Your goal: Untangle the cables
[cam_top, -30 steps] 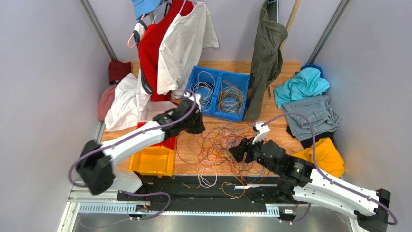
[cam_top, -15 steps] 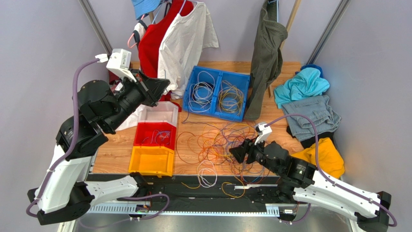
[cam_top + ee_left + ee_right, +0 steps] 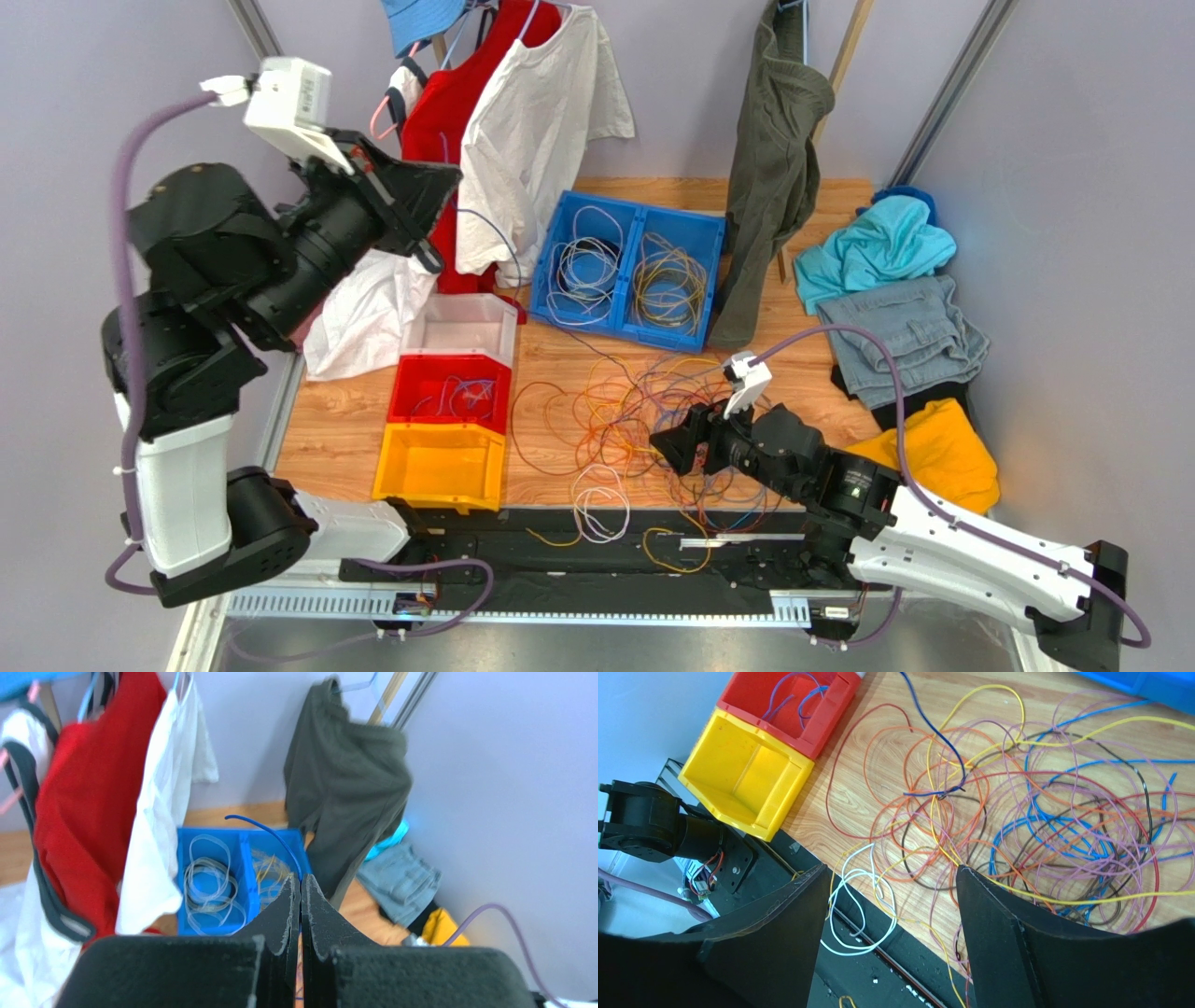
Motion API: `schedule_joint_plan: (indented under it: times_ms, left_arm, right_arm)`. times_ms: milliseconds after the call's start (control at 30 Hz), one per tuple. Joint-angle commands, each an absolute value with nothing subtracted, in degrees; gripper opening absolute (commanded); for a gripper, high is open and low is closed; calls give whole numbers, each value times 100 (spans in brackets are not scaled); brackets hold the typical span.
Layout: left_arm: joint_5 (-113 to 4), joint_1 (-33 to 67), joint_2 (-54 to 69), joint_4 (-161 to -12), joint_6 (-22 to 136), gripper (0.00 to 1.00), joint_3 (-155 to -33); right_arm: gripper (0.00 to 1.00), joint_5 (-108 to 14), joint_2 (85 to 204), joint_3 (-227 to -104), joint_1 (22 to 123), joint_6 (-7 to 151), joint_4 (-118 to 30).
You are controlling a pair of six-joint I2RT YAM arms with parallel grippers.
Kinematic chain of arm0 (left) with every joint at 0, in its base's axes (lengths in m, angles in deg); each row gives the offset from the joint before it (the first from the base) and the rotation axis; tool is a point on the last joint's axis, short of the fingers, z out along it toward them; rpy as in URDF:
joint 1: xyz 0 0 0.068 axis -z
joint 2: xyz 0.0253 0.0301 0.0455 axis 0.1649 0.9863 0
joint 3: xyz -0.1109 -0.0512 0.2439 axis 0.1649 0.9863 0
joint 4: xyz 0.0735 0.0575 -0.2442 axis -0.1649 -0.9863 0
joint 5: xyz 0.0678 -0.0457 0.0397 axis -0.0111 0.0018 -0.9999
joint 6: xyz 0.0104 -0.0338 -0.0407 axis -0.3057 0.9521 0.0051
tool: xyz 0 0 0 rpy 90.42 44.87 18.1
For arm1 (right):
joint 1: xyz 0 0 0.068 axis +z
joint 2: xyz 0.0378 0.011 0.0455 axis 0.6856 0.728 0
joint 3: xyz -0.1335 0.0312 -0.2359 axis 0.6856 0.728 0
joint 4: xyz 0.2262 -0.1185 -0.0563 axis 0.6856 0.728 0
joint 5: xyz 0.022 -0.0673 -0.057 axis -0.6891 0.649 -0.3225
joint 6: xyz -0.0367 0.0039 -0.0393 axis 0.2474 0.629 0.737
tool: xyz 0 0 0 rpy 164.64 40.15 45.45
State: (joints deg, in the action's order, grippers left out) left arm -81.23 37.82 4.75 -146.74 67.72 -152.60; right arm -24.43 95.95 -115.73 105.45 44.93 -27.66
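The wooden surface [image 3: 330, 427] is crowded with clothes and bins, and the cables [image 3: 631, 413] lie in one loose tangle in its near middle, just in front of the right arm. The left arm is reared up high at the back left. Its left claw [image 3: 452, 177] is pressed together on a blue cable [image 3: 261, 822], which trails down from it toward the heap. The right claw [image 3: 659, 448] hangs low at the tangle's near edge, fingers apart, gripping nothing.

This looks like the pulling-out step: one strand lifted free of the rest. Next, I'd guess, the right claw must pin or part the loops where the blue cable snags, so the whole heap doesn't rise with it.

A second ago the left arm was stretched low over the tangle; since then it has swung up and away. The right claw has edged left and spread wider.
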Motion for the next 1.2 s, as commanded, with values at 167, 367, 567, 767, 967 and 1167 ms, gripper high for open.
schedule_joint_plan:
  times_ms: [167,367,567,767,967,1167]
  left_arm:
    - [-7694,3806,613,-14693,6644,0,-15740]
    - [-7598,3806,455,-14508,6740,0,-15247]
    - [-7510,3806,446,-14543,6776,0,-15177]
    - [-7492,3806,315,-14552,6802,0,-14992]
    - [-7597,3806,183,-14684,6776,0,-14774]
    - [-7633,3806,-440,-14105,6916,0,-13055]
  right_arm:
    - [72,-1893,10329,-11922,10542,5370,-3758]
    - [72,-1268,11699,-12432,10542,5941,-4215]
    - [72,-767,12860,-13056,10525,6442,-4830]
    - [68,-275,14055,-13786,10226,6566,-4989]
    - [0,-564,14120,-13980,10015,6417,-4762]
    - [0,-1389,12549,-14365,10138,6329,-3630]
